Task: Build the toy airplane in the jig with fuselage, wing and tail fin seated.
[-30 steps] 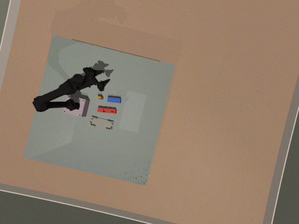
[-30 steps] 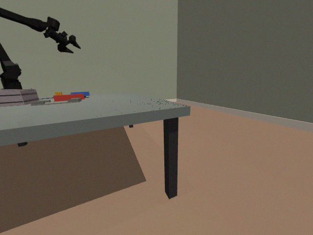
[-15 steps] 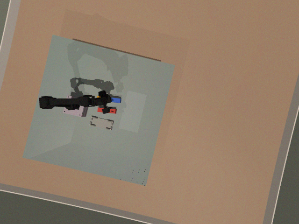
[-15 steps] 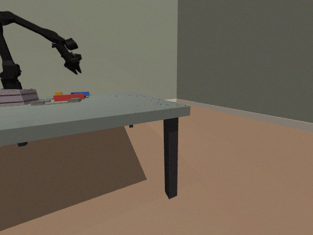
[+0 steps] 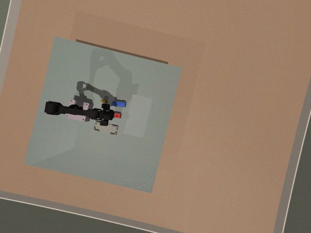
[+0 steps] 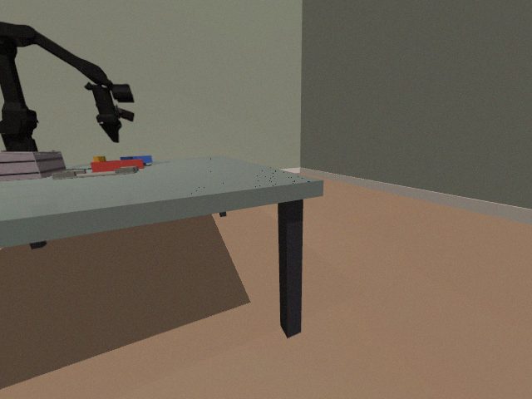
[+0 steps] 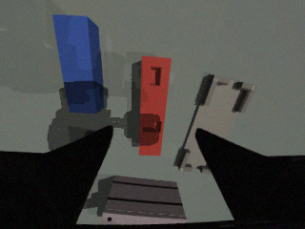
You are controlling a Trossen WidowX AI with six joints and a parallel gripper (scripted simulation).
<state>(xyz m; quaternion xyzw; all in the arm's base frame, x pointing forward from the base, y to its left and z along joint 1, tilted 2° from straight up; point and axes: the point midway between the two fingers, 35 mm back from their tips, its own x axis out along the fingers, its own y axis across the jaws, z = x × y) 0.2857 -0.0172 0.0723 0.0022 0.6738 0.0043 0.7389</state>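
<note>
The robot's arm (image 5: 75, 110) (image 6: 68, 56) is a uniform dull black, built of slender links with bulkier, rounded joints between them. Its claw (image 5: 106, 114) (image 6: 115, 139) (image 7: 154, 131) is black too, with smooth fingers that narrow from broad roots to blunt tips. Below sits a pale pinkish-mauve base (image 5: 86, 118) (image 6: 49, 163) (image 7: 145, 196), block-shaped with sloping sides, dark horizontal grooves and small dark holes or screws near its top corners.

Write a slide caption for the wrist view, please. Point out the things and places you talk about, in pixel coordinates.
The open tool (image 5: 106, 114) (image 6: 115, 140) (image 7: 154, 131) above the red fuselage (image 5: 117, 115) (image 6: 116, 165) (image 7: 155, 102), between the blue wing (image 5: 121, 104) (image 6: 142, 159) (image 7: 78, 62) and the jig's cradle (image 5: 106, 128) (image 6: 95, 174) (image 7: 212, 121).
</note>
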